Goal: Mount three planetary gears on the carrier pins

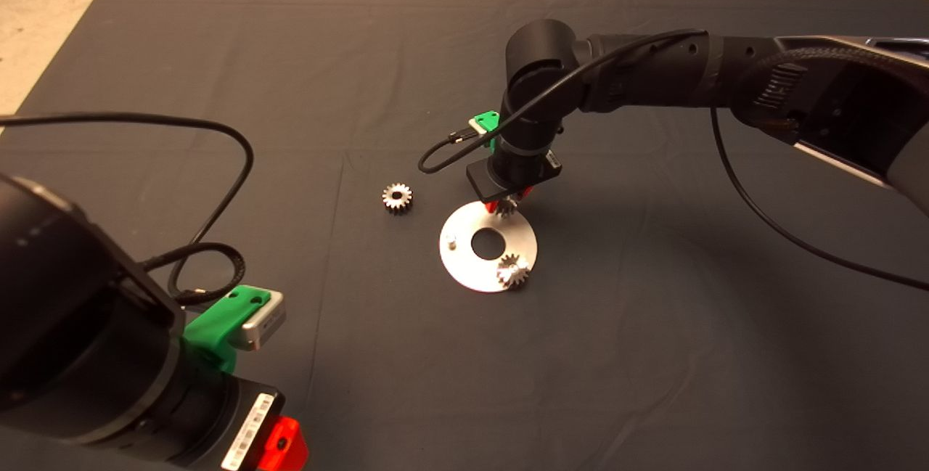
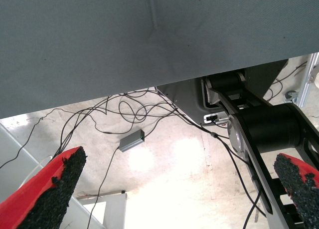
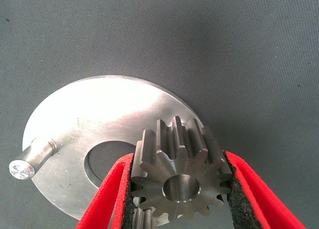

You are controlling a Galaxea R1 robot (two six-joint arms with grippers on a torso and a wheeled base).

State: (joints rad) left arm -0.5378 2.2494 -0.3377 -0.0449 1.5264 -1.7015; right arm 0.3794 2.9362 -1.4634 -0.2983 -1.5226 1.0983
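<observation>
The silvery round disc (image 1: pixel 463 265) lies mid-mat, with one bare carrier pin (image 1: pixel 451 241) standing on its left side. One planetary gear (image 1: pixel 512 271) sits on the disc's near right edge. A second gear (image 1: pixel 398 197) lies loose on the mat to the disc's left. My right gripper (image 1: pixel 508 204) hangs over the disc's far edge, shut on a third gear (image 3: pixel 179 181) held just above the disc (image 3: pixel 99 114). The bare pin (image 3: pixel 30 161) shows in the right wrist view, and the seated gear (image 3: pixel 144 220) peeks out beneath. My left gripper (image 1: pixel 283 445) is parked at the lower left, open.
The left arm's black cable (image 1: pixel 218 188) loops over the mat's left side. The left wrist view looks past the mat's edge (image 2: pixel 149 84) at floor cables and a robot base (image 2: pixel 269 129).
</observation>
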